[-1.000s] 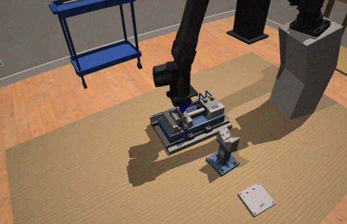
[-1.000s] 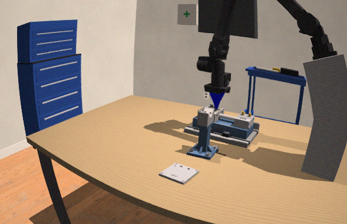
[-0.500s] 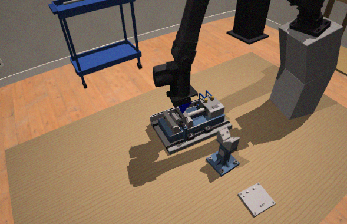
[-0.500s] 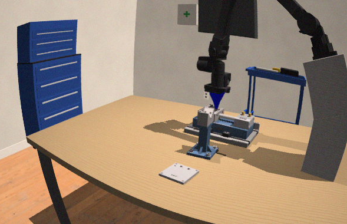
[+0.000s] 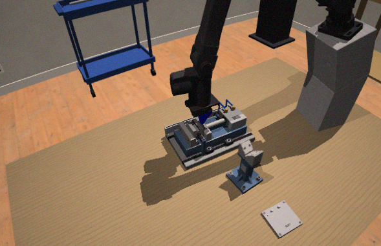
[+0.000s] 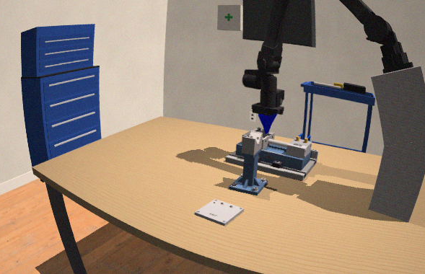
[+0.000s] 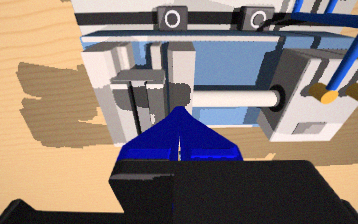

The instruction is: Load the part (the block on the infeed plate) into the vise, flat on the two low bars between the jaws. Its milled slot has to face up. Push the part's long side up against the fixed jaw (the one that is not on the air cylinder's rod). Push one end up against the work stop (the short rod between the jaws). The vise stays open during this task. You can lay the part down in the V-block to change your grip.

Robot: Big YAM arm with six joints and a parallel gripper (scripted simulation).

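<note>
The part (image 7: 141, 97) is a gray block that lies in the vise (image 5: 207, 136), between the two jaws, with its slot facing up. In the wrist view it sits to the left, against the big jaw on the far left side, and the other jaw is just to its right. The hand (image 7: 179, 131) hangs just above the vise, a bit to the right of the part, near the jaw that sits on the shiny rod (image 7: 232, 99). The tips of the hand are close to that jaw, but I cannot tell if they touch it. The two blue fingers are pressed together and pinch nothing. The black arm (image 5: 205, 48) comes down from above and points the hand straight down at the vise. Farther right on the bench (image 5: 90, 181) stand the V-block (image 5: 249, 155) and the flat infeed plate (image 5: 281, 218), with nothing on them.
</note>
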